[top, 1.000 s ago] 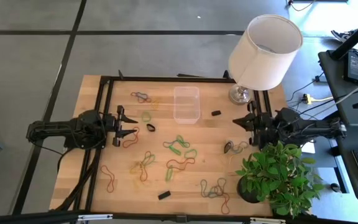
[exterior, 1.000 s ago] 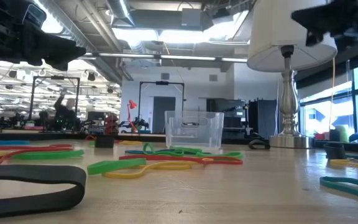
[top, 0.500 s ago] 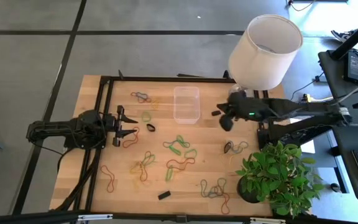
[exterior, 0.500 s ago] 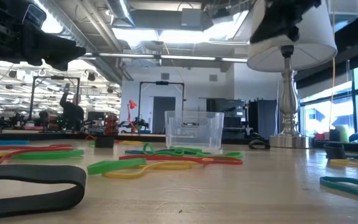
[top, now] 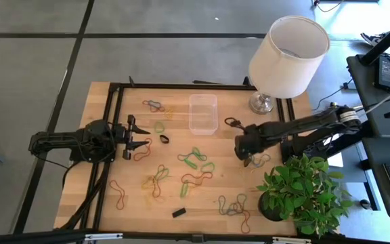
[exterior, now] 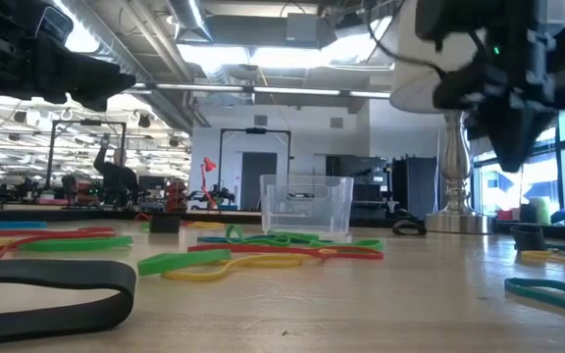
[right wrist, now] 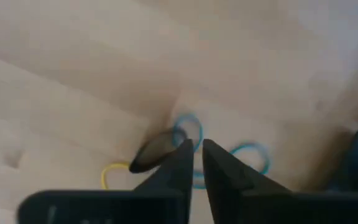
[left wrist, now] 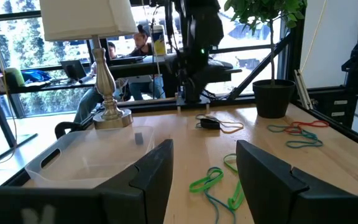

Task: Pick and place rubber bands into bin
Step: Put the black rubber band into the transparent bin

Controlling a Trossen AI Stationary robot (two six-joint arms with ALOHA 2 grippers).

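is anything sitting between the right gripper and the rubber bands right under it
Nothing visible. The right gripper hangs directly over the small cluster of black, blue and yellow rubber bands near the table's right edge, fingers slightly parted, with only bare wood around them.

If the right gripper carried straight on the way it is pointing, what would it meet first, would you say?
The right gripper points down at the table, fingers slightly apart. It would probably first meet the small cluster of rubber bands just beyond its tips, a black one with blue and yellow loops. Its height above them is unclear.
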